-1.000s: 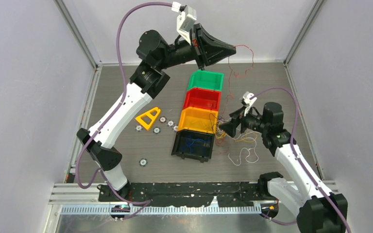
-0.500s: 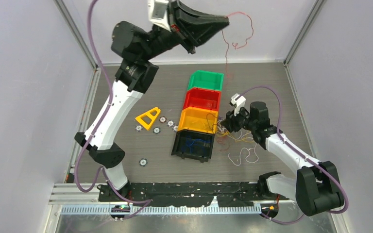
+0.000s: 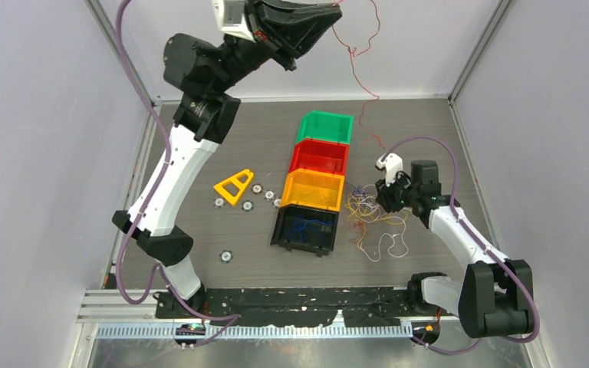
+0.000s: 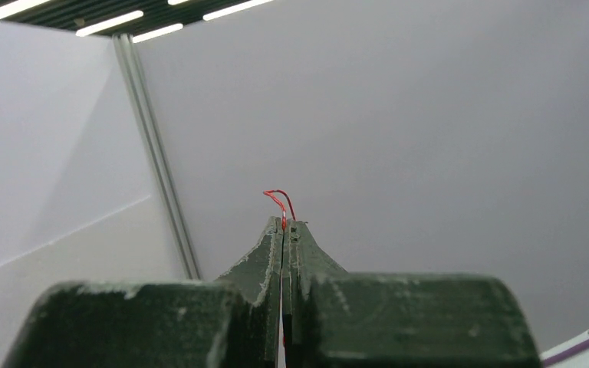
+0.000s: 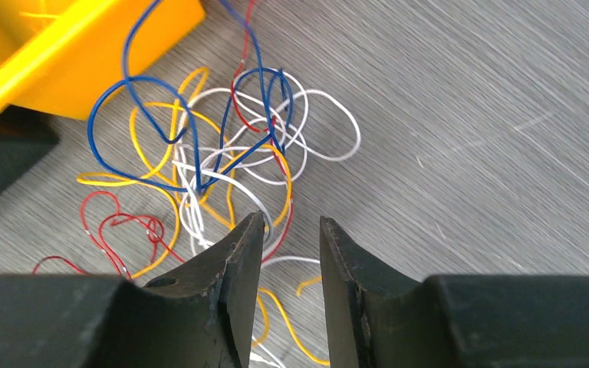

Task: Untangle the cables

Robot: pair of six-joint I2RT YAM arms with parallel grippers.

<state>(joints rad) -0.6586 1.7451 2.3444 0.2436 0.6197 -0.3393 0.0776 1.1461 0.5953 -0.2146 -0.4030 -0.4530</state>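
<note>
The cables (image 3: pixel 368 213) lie as a loose tangle of blue, white, yellow and red loops (image 5: pixel 230 153) on the table, right of the yellow bin. My left gripper (image 3: pixel 334 8) is raised high at the back, shut on one red cable (image 3: pixel 362 77) that trails down towards the table. In the left wrist view its short end (image 4: pixel 279 198) pokes out of the closed tips of the left gripper (image 4: pixel 285 224). My right gripper (image 3: pixel 384 196) hovers low at the tangle's right edge. The right gripper (image 5: pixel 291 224) is narrowly open; strands lie beneath it, none pinched.
A row of bins stands left of the tangle: green (image 3: pixel 326 126), red (image 3: pixel 320 156), yellow (image 3: pixel 313 189) and black (image 3: pixel 304 230) with blue wire inside. A yellow triangle (image 3: pixel 234 186) and several small discs (image 3: pixel 225 256) lie further left. White walls enclose the table.
My left arm has risen and swung left, drawing the red cable up out of the pile. My right gripper has narrowed and pulled back right from the yellow bin.
</note>
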